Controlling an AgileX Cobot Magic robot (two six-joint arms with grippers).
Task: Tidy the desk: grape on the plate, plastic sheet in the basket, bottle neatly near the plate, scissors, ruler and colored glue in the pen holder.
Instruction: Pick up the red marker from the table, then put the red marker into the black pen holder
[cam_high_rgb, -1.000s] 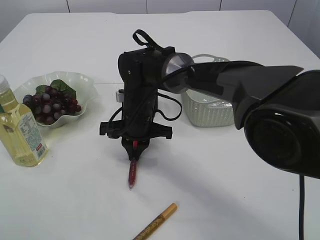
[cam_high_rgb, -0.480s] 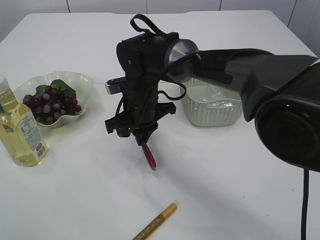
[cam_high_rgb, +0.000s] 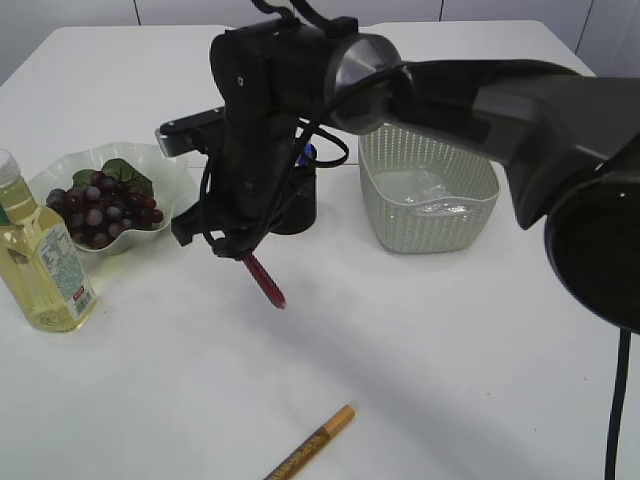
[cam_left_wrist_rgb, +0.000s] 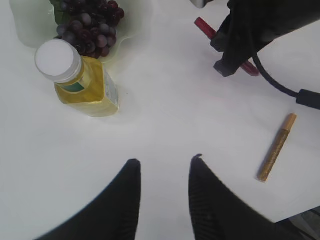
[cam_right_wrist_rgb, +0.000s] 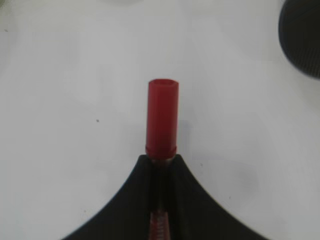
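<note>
My right gripper (cam_high_rgb: 243, 256) is shut on a red colored glue pen (cam_high_rgb: 266, 283), which hangs tilted above the table in front of the black pen holder (cam_high_rgb: 298, 198). In the right wrist view the red glue (cam_right_wrist_rgb: 161, 116) sticks out past the gripper (cam_right_wrist_rgb: 161, 159). A gold glue pen (cam_high_rgb: 312, 443) lies near the front edge. Grapes (cam_high_rgb: 100, 208) sit on the wavy plate (cam_high_rgb: 160, 160), with the bottle (cam_high_rgb: 40, 262) upright beside it. My left gripper (cam_left_wrist_rgb: 165, 162) hovers open and empty over bare table. A clear plastic sheet (cam_high_rgb: 420, 188) lies in the basket (cam_high_rgb: 430, 225). Scissors and ruler are hidden.
The right arm (cam_high_rgb: 470, 95) reaches across the table's middle and covers part of the pen holder, where a blue bit (cam_high_rgb: 308, 153) shows at the rim. In the left wrist view the bottle (cam_left_wrist_rgb: 80, 82) stands ahead left and the gold glue pen (cam_left_wrist_rgb: 276, 146) right.
My right gripper has lifted the red glue pen off the table and carried it up and to the left, tilting it. The basket is uncovered now.
</note>
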